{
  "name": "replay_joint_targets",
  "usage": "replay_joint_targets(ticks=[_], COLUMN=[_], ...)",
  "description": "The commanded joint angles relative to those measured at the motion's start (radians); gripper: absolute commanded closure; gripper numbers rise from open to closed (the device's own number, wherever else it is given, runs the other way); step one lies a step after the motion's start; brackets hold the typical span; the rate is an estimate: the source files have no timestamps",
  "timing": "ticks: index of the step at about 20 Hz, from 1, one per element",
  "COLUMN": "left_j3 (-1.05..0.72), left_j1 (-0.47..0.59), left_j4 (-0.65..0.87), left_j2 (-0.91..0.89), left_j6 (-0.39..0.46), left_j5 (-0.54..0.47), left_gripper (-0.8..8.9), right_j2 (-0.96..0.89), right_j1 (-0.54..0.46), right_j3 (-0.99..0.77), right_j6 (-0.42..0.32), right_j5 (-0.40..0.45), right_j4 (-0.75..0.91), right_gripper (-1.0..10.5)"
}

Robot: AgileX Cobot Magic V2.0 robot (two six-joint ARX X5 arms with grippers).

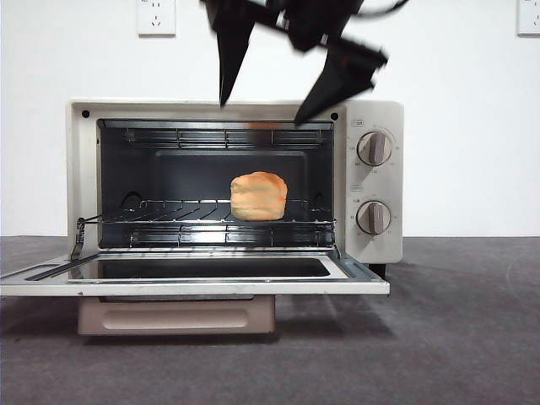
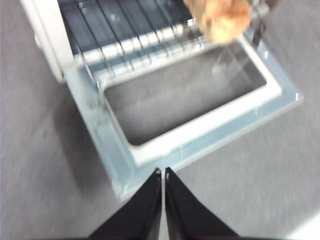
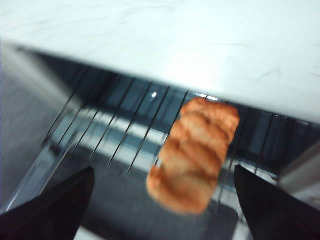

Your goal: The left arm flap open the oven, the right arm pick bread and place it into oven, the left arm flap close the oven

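One golden-brown, lumpy bun (image 1: 258, 196) sits on the wire rack (image 1: 211, 211) inside the cream-white boxy toaster oven (image 1: 375, 181), a little toward the knob side of the rack's middle, touching nothing but the wires. My right gripper (image 1: 291, 80) hangs above the oven's top front edge, its black jaws spread wide and empty; its wrist view shows the bun (image 3: 195, 155) between and beyond the two jaws. By my reckoning the placing is done, and what remains is closing the dark glass door (image 1: 194, 272), which lies flat and fully open in front of the oven, its beige bar handle (image 1: 173, 316) hanging below the front edge. My left gripper (image 2: 163, 175) hovers just past that door's outer edge (image 2: 210, 142), jaws pressed together and holding nothing. The next move calls for getting under that edge and flapping it up. Room looks open around the door on the grey tabletop (image 1: 456, 337); my right jaws must stay clear of its swing.
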Motion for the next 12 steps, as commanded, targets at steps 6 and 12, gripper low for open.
replay_joint_targets(ticks=[6,12], left_j3=[-0.091,-0.097], left_j1=[0.091,0.253], left_j4=[0.277,0.399], left_j2=[0.124,0.295], left_j6=[-0.153,-0.175], left_j5=[0.156,0.264], left_gripper=[7.99,8.0], right_j2=[-0.237,-0.424], right_j1=[0.03,0.03], right_j3=[0.016,-0.089], right_j6=[-0.212,-0.229], right_j5=[0.005,0.006], right_j4=[-0.27,-0.325], right_gripper=[5.0,5.0])
